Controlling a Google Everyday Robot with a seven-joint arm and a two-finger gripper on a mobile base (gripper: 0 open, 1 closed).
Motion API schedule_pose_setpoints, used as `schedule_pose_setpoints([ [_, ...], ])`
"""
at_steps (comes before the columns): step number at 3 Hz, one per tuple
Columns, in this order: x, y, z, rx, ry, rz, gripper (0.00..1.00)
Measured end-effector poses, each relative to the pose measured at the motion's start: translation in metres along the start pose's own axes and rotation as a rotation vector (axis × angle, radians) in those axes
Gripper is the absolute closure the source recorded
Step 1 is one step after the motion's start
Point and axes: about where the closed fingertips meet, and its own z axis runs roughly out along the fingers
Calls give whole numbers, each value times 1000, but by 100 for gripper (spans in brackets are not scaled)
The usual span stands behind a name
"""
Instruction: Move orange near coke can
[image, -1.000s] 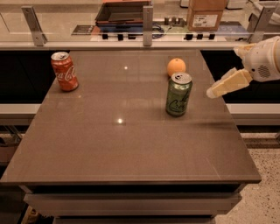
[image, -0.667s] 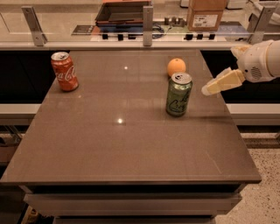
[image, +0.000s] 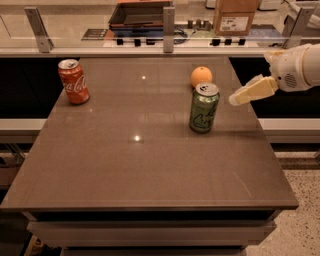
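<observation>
The orange (image: 201, 76) sits on the brown table (image: 145, 165) at the far right, just behind a green can (image: 204, 107). The red coke can (image: 73, 81) stands upright at the table's far left. My gripper (image: 236, 99) reaches in from the right edge, above the table's right side, to the right of the green can and a little nearer than the orange. It touches nothing.
The green can stands directly in front of the orange. A counter with a rail and posts (image: 169, 22), a cardboard box (image: 236, 16) and a dark tray (image: 140, 14) runs behind the table. The table's right edge lies under my gripper.
My gripper has moved left and slightly up, closer to the green can and orange. The cans and orange have not moved.
</observation>
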Motion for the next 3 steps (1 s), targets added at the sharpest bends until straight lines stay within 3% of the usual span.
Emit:
schedule_pose_setpoints([
  [3,-18,2,59,-100,-135,52,0],
])
